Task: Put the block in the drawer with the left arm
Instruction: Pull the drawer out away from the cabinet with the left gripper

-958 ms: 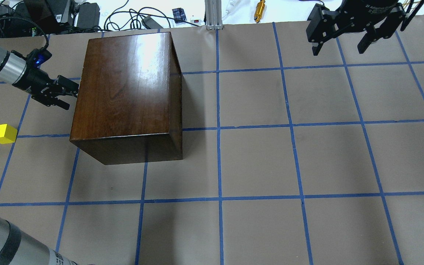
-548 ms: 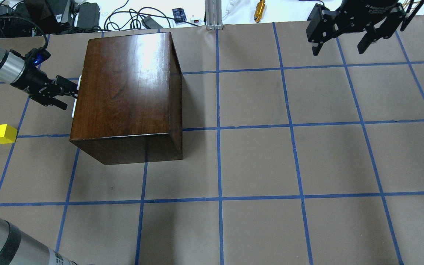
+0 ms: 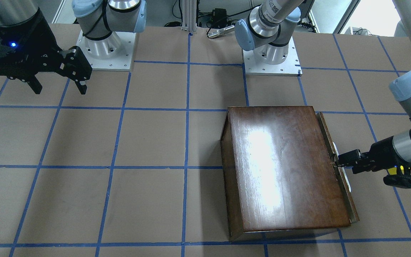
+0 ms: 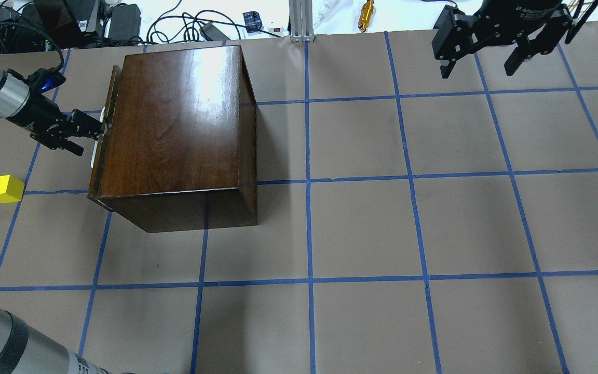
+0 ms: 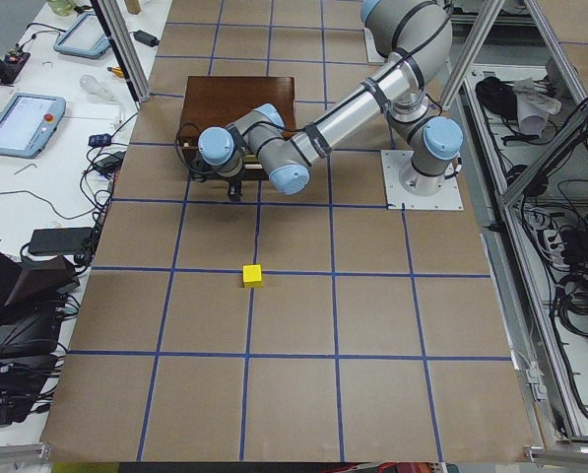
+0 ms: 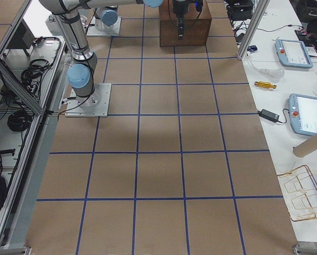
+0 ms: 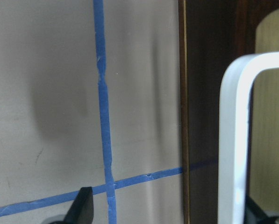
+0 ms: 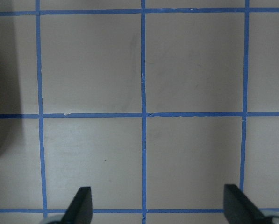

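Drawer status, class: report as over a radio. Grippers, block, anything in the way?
Left gripper open, straddling the handle; right gripper open, hovering apart. Drawer barely out. Block on table, untouched; nothing between it and drawer.

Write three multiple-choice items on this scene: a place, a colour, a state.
1. Where is the block?
A) in the drawer
B) on the table, apart from the cabinet
C) on the cabinet's top

2. What colour is the block?
A) red
B) green
C) yellow

3. The drawer is:
A) pulled slightly out
B) fully shut
C) lying off the cabinet

Key: 1 B, it sits on bare table; 2 C, bright yellow in the overhead view; 3 A, its front panel stands off the cabinet.
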{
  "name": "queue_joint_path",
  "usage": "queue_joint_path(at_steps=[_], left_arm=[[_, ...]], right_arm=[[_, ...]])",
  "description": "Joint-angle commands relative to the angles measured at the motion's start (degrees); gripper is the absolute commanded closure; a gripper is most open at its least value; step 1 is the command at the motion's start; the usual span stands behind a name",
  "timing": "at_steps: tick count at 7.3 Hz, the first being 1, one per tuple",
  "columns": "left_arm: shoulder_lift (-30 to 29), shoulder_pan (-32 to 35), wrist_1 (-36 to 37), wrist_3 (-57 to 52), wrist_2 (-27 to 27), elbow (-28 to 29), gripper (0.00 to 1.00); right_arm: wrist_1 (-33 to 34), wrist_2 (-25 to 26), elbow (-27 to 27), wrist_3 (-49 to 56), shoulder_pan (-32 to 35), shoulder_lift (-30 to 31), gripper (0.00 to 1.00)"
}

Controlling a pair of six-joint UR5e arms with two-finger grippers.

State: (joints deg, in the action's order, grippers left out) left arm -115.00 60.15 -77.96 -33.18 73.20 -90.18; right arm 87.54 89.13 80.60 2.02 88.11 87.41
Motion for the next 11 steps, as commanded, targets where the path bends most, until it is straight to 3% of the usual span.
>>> queue_joint_path(at_steps=[1, 11], left_arm=[[0.0, -1.0, 0.0, -0.2, 1.2, 0.4, 0.0], [-0.1, -6.6, 0.1, -0.7, 1.2, 0.7, 0.0]], right_arm=[[0.0, 0.1, 0.0, 0.0, 0.0, 0.0, 0.0], [0.0, 0.1, 0.0, 0.0, 0.0, 0.0, 0.0]])
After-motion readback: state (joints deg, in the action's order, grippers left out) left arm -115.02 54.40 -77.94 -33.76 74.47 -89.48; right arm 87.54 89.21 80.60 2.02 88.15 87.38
